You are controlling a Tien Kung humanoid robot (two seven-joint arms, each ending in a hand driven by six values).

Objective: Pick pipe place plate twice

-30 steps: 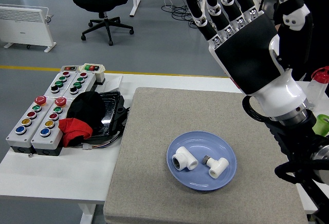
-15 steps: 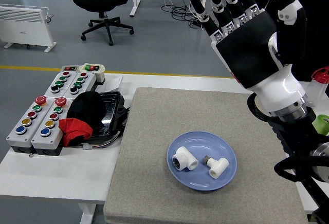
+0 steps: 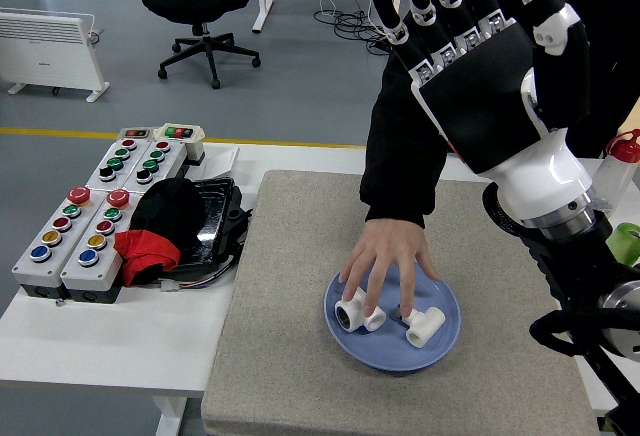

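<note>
1. Head view showed the robot's right hand (image 3: 480, 76) raised high above the far right part of the desk, palm facing the camera, its fingers (image 3: 440, 1) spread apart and holding nothing.
2. Both white pipe fittings lay well below that hand, on the blue plate (image 3: 440, 344), which sat on the grey mat (image 3: 290, 286) roughly in the mat's middle.
3. A person's hand (image 3: 388, 256) in a black sleeve (image 3: 405, 146) reached in from the desk's far side and came down over the plate, fingertips touching or just above the fittings.
4. The left pipe fitting (image 3: 354, 312) lay on the plate's left half, one open end pointing toward the near left corner of the desk; the person's fingers lay on either side of its far end.
5. The right pipe fitting (image 3: 424, 324), a tee shape, lay on the plate's right half with its long axis running from near left to far right and a dark-tipped stub pointing left.
6. The two fittings lay near each other but apart.
7. Open mat surrounded the plate on all sides.
8. Along the desk's left edge stood the button control boxes (image 3: 95, 211), with a black cap (image 3: 170, 206) and a red cloth (image 3: 145, 254) just beside them, well apart from the plate.
9. A red-capped bottle (image 3: 618, 166) stood at the desk's right edge, behind the robot's forearm.
</note>
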